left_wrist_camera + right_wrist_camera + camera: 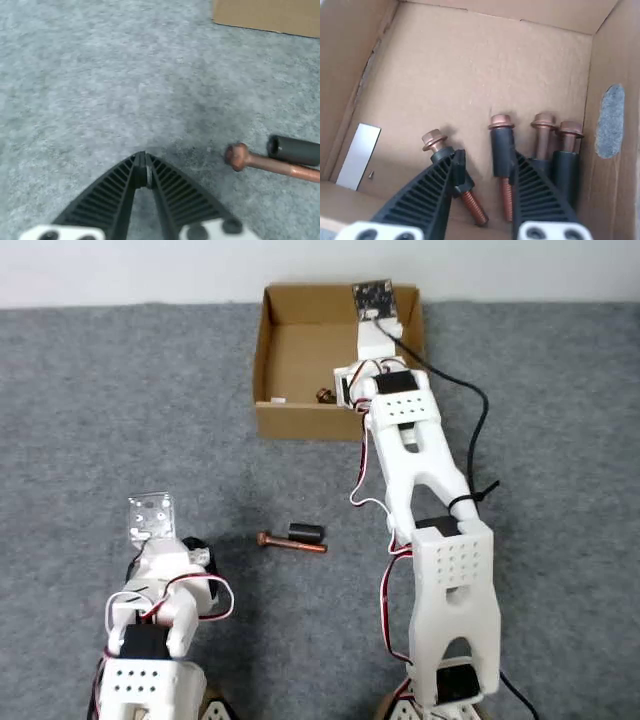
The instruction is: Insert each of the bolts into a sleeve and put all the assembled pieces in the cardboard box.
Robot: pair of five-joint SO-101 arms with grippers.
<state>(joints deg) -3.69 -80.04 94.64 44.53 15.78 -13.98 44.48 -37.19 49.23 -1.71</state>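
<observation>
One bolt and sleeve are left on the carpet, and four joined pairs lie in the box.

Your right gripper (487,159) hangs inside the cardboard box (262,340) at 12 o'clock. Its jaws are spread with nothing pinched between them, which fits a drop-off spot: four bolts wearing sleeves (502,150) lie on the box floor under the fingers, heads pointing roughly the same way. Your left gripper (145,170) sits at 7 o'clock, low over the surface, with its jaws pressed together and empty. I judge it is parked there to be near the last loose pair. That bolt (290,542) lies flat near the centre, slightly toward 6 o'clock. The black sleeve (307,533) rests just beside its shank, seemingly touching, and is not yet on it. The surface is grey carpet (120,410), probably rough enough to stop parts rolling. A pale wall (130,270) runs along the 12 o'clock edge.
</observation>
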